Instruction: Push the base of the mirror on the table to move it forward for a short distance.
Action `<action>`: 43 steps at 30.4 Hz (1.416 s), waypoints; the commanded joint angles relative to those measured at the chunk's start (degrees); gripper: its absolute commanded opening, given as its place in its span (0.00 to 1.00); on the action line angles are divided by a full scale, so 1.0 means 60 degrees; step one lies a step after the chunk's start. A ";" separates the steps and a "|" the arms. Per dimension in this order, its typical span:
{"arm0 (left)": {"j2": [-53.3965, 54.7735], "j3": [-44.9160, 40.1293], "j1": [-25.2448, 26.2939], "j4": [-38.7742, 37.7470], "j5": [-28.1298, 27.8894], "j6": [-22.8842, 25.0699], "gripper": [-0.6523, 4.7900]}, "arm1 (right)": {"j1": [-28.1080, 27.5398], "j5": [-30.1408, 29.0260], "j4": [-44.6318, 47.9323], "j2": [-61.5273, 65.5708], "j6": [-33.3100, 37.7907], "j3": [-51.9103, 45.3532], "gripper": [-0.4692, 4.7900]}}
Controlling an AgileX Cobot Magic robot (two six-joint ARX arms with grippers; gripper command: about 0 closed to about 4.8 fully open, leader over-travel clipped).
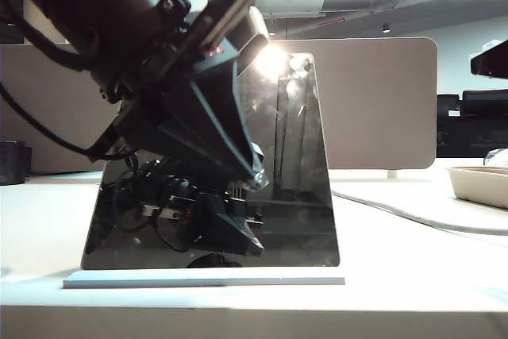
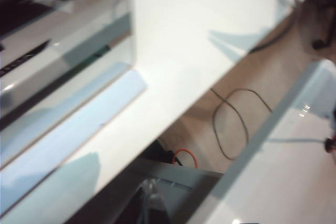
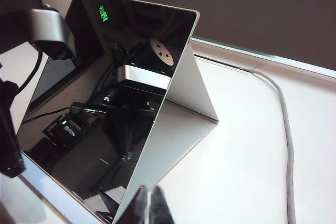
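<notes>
**Mirror at the table's front edge, dark arm looming before it**

The mirror (image 1: 286,156) stood tilted back on its base (image 1: 204,279), the thin white plate lying flat on the table (image 1: 413,260) near the front edge. The left gripper (image 1: 255,179) hung low before the dark glass, fingers pressed together in a point. The right gripper (image 3: 149,205) sat well clear of the mirror, off to the right; its jaws could not be made out. A grey cable (image 3: 283,124) trailed across the tabletop behind, and a beige divider (image 1: 381,101) rose beyond.
</notes>
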 commanded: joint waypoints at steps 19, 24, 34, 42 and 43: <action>0.1217 0.0040 -0.1617 -0.0317 -0.4557 -0.2382 0.12 | 0.0015 -0.0007 0.0135 0.0004 -0.0007 0.0007 0.13; 0.1512 0.0040 -0.1606 -0.0095 -0.4896 -0.2452 0.12 | 0.0015 -0.0007 0.0131 0.0004 -0.0007 0.0007 0.13; 0.1909 0.0160 -0.1588 0.0324 -0.5311 -0.2470 0.12 | 0.0015 -0.0007 0.0135 0.0004 -0.0004 0.0007 0.13; 0.2204 0.0168 -0.1581 0.0678 -0.5625 -0.2626 0.12 | 0.0015 -0.0007 0.0131 0.0004 -0.0004 0.0007 0.13; 0.2211 0.0178 -0.1577 0.0798 -0.5632 -0.2623 0.12 | 0.0015 -0.0007 0.0131 0.0004 -0.0004 0.0007 0.13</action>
